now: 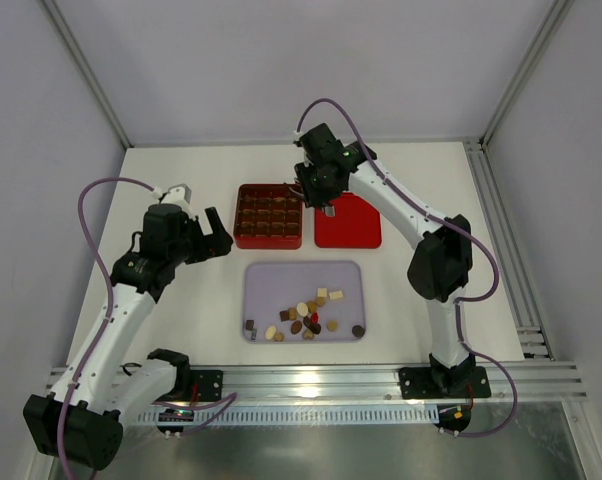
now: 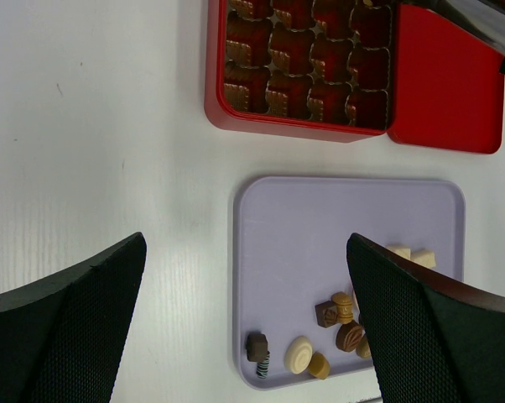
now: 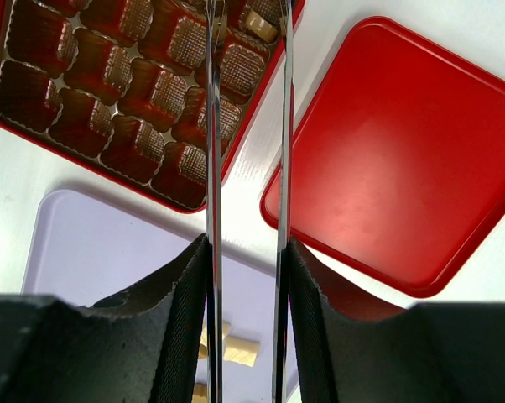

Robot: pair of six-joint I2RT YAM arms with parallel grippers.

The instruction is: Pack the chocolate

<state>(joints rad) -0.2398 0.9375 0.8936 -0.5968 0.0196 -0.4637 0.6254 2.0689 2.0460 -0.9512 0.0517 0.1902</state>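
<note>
Left fingers (image 2: 59, 319) gape wide at ten o'clock of the tray (image 2: 320, 218); right fingers (image 3: 212, 126) hover above a chocolate (image 3: 259, 25) in the box (image 1: 268, 241), gripping nothing.

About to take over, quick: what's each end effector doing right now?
Left end effector: open, empty.
Right end effector: blades slightly apart over the red box, a tan chocolate in the box below them; nothing is gripped.
</note>
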